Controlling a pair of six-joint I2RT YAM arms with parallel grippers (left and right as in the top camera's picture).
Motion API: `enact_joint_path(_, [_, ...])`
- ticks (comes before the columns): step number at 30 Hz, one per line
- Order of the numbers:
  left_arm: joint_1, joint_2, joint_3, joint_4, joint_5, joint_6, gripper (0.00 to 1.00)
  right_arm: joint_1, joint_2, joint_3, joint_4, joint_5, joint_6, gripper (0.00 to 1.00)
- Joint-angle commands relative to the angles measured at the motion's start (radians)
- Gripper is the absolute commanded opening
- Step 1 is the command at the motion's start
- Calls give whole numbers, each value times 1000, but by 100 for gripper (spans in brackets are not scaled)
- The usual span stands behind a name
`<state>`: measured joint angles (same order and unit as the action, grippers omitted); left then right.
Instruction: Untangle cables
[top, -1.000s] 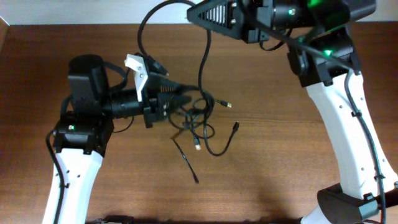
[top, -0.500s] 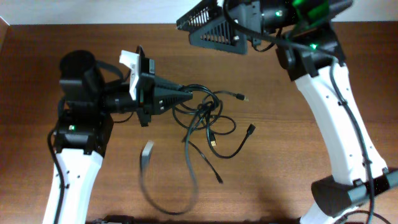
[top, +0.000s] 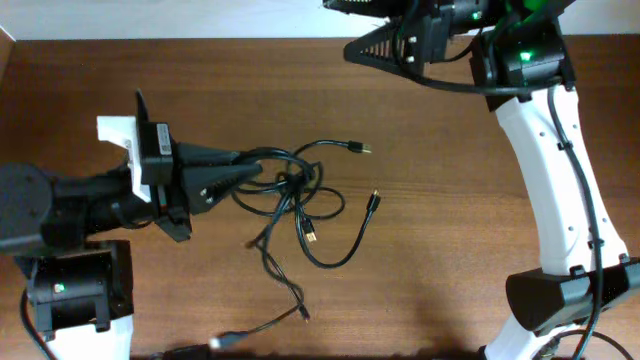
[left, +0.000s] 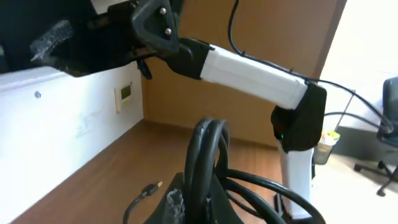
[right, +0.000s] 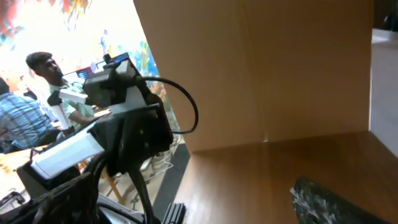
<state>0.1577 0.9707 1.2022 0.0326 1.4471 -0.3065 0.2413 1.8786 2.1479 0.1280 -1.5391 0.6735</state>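
The cables (top: 300, 195) are thin black cords in a loose tangle at the table's middle, with plug ends spread to the right (top: 361, 149) and front. My left gripper (top: 252, 168) is shut on a few strands at the tangle's left side. In the left wrist view those strands (left: 208, 149) rise in a tight loop out of the closed left gripper (left: 208, 208). My right gripper (top: 345, 25) hovers wide open over the far edge, apart from the cables. In the right wrist view one fingertip (right: 333, 202) shows, with nothing between the jaws.
One cord trails from the tangle toward the front edge, ending near a pale plug (top: 225, 340). A loose metal-tipped plug (left: 149, 188) lies on the wood right of my left fingers. The right arm's white link (top: 545, 170) stands along the table's right side.
The right gripper opened, let go of a cord and came down a little. That cord dropped toward the front. The left gripper closed on the bundle and drew it left.
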Motion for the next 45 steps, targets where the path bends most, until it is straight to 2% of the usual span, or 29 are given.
enact_joint_path(1, [5,40,14,219,-30,-369,0,-71,42,-7,-116,-13,-56,99])
enact_joint_path(4, [5,85,14,402,-38,-642,0,-122,53,-7,-255,-10,-165,99])
enact_joint_path(5, [5,109,14,450,-57,-767,0,-139,53,-7,-305,3,-213,99])
enact_joint_path(7, [2,152,14,515,-63,-882,0,-146,53,-7,-352,-7,-252,99])
enact_joint_path(9, [-8,169,14,541,-68,-913,0,-135,53,-7,-385,-13,-258,99])
enact_joint_path(15, [-13,171,14,543,-127,-912,0,-13,53,-7,-395,-1,-244,99])
enact_joint_path(17, [-13,171,14,544,-139,-863,0,-6,55,-7,-402,42,-220,99])
enact_joint_path(19, [-11,173,14,543,-179,-816,0,-6,54,-6,-400,-10,-221,99])
enact_joint_path(22, [-4,188,14,543,-215,-814,0,2,54,-6,-379,-13,-283,97])
enact_joint_path(23, [-2,196,14,542,-218,-814,0,18,54,-6,-380,-13,-328,89])
enact_joint_path(24, [-2,203,14,542,-218,-815,0,37,54,-7,-383,-13,-378,86])
enact_joint_path(25, [-3,207,14,542,-228,-827,0,69,55,-7,-384,-13,-438,72])
enact_joint_path(26, [-2,209,14,542,-252,-850,0,84,56,-7,-383,-13,-468,64])
enact_joint_path(28, [-2,207,14,544,-286,-899,0,88,66,-7,-383,-13,-486,59])
enact_joint_path(34, [-2,208,14,558,-338,-902,0,131,72,-7,-437,-13,-486,47])
enact_joint_path(35, [-2,208,14,568,-338,-902,0,137,73,-7,-437,-13,-486,40])
enact_joint_path(36, [-2,207,14,592,-340,-919,0,139,74,-7,-436,-13,-486,19])
enact_joint_path(45, [-2,209,14,617,-351,-913,0,178,75,-7,-424,-13,-490,24])
